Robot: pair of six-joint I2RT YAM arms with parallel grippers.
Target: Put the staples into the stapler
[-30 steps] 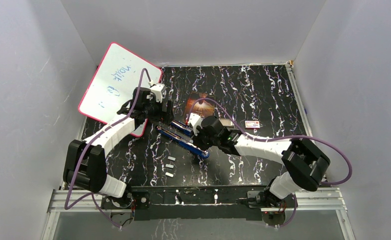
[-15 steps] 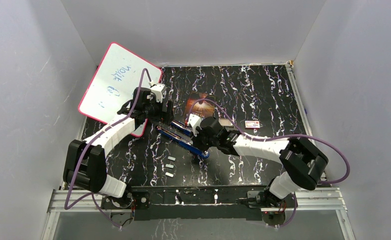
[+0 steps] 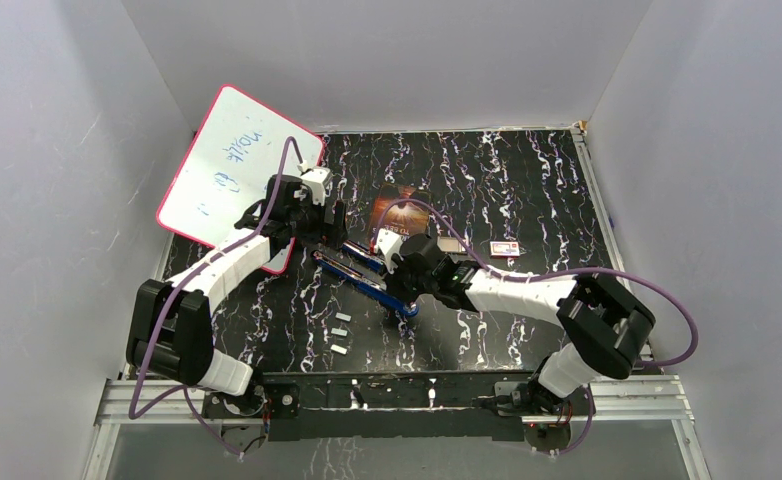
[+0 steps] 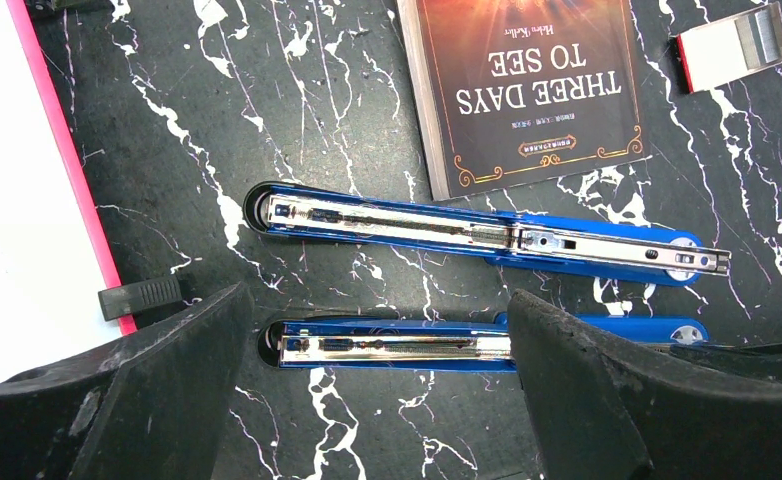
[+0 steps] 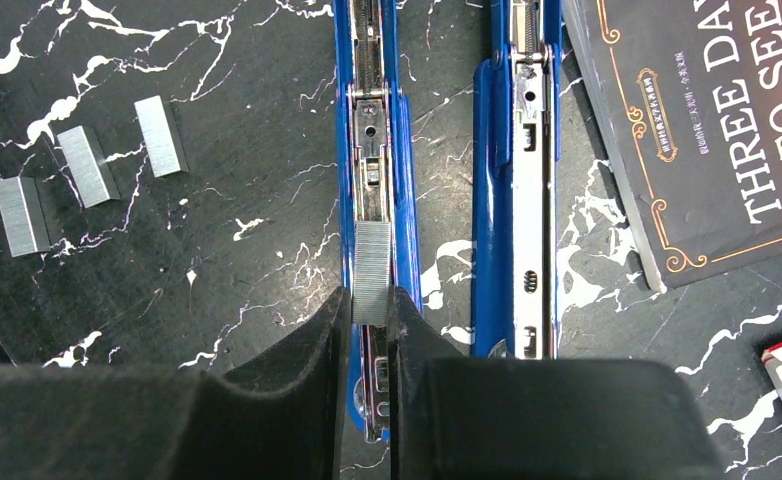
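Your right hand is clamping one strip of staples right over the stapler, above its open rail. The strip's long axis is running along the channel, so the next move is probably calling for a straight lowering; whether it is touching yet, you cannot tell. Your left hand is hovering at the stapler's other end, fingers apart, gripping nothing. Three spare strips are lying on the worktop, off to one side.
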